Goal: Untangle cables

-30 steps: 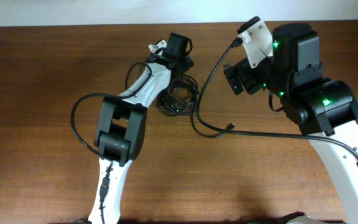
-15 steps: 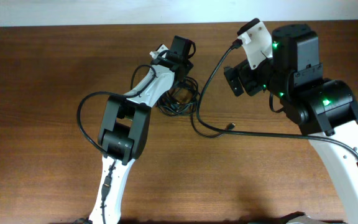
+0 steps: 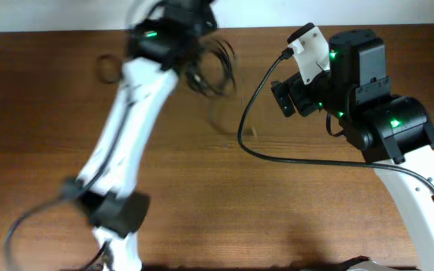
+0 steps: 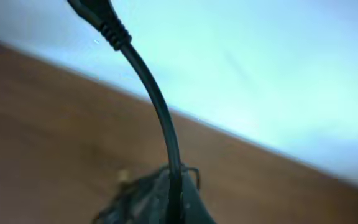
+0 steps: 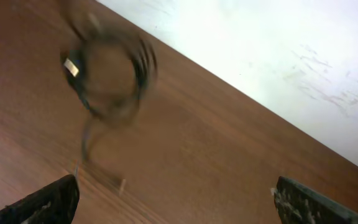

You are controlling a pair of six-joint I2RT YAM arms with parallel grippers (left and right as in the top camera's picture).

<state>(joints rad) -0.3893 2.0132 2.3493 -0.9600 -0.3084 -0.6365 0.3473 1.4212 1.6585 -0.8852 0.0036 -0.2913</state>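
The big change is on the left: within the last second the left arm (image 3: 123, 120) has swung from a folded pose over the middle of the table (image 3: 44, 165) to a raised pose high above it, so fast that it smears in the overhead view. The cables (image 3: 215, 64) went with it. The coiled bundle that lay flat on the wood now hangs as loose loops just below and to the right of the left gripper (image 3: 193, 15), with 1 faint strand trailing down toward the tabletop.

That reads as a lift-and-shake, or a pull, to let the loops fall apart. It is an early step, since the coil still looks like 1 clump and no cord hangs free on its own.

The left gripper's jaws are lost in blur in the overhead view, but its wrist view shows them faintly, dark and low in frame, and the gripper is shut. That the bundle rose with it suggests a grip.

The right arm has not moved; it stands folded and upright on its side. The right gripper (image 5: 174, 200) is spread wide with nothing between its fingertips (image 5: 48, 200). From it, the bundle sits ahead and off to the left, well apart, a blurred ring with a tail hanging under it.
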